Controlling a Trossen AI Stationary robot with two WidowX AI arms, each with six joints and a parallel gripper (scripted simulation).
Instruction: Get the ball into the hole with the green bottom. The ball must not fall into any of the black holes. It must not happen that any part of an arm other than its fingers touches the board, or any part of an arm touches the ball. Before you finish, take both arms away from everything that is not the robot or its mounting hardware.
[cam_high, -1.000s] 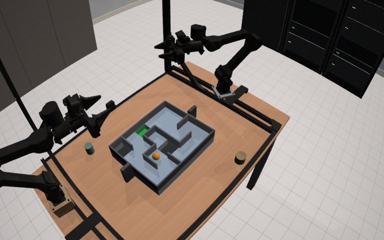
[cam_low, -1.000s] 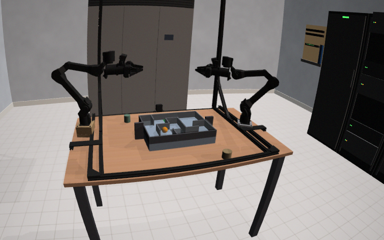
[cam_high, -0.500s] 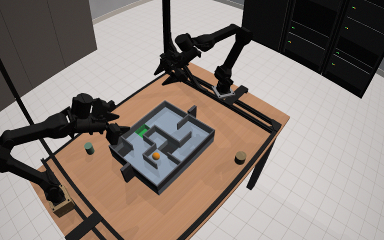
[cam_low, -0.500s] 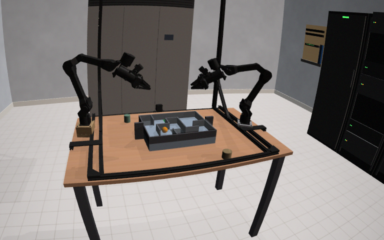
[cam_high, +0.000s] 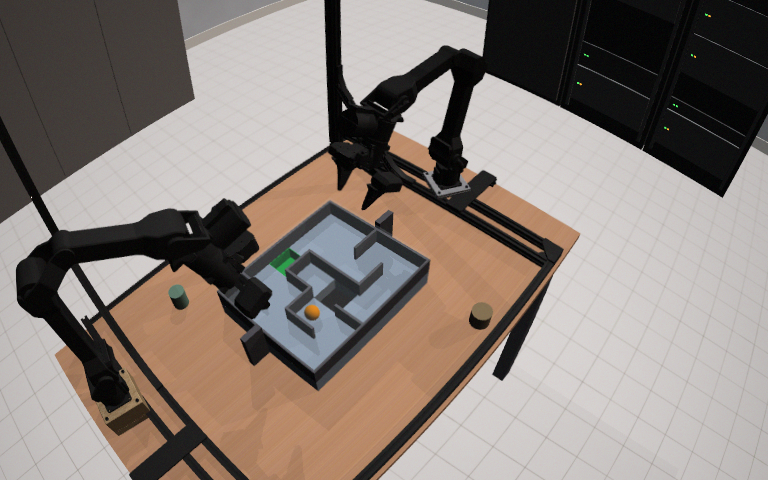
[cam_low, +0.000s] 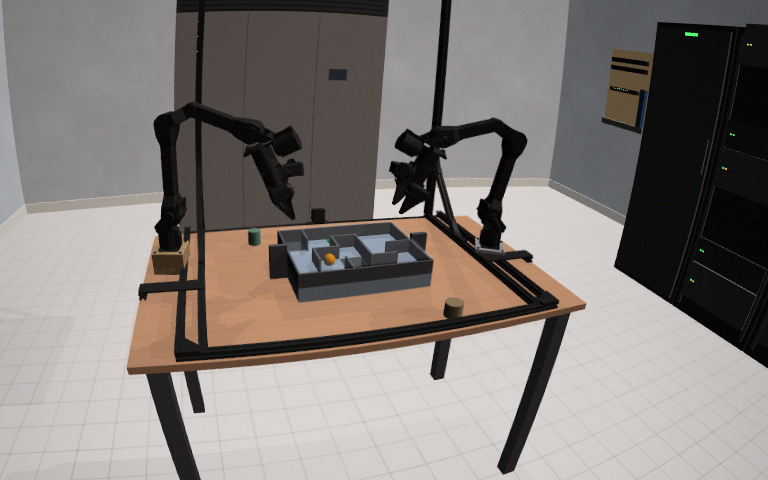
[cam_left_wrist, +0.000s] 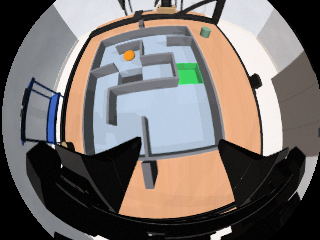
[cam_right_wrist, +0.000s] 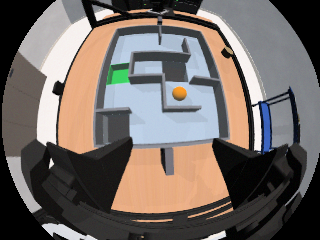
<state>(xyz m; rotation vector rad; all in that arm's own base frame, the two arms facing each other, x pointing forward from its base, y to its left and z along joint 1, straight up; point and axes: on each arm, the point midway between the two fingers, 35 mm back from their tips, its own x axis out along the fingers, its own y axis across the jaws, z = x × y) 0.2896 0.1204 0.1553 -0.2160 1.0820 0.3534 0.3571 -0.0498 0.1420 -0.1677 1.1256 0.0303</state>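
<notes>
The grey maze board (cam_high: 334, 283) lies in the middle of the table, with a handle tab at each end (cam_high: 385, 219) (cam_high: 253, 345). The orange ball rests on the board floor between inner walls, apart from the green-bottomed hole (cam_high: 283, 261). The ball and green hole (cam_left_wrist: 188, 74) also show in the left wrist view, and again in the right wrist view (cam_right_wrist: 179, 92) (cam_right_wrist: 118, 75). My left gripper (cam_high: 355, 192) is open and empty, high above the far tab. My right gripper (cam_high: 252, 297) is open and empty, above the board's near end.
A green cylinder (cam_high: 178, 296) stands on the table by the right arm. A tan cylinder (cam_high: 480, 314) stands near the table's edge. A dark boxy fixture stands behind the board. Black frame rails run along the table's sides, with upright posts.
</notes>
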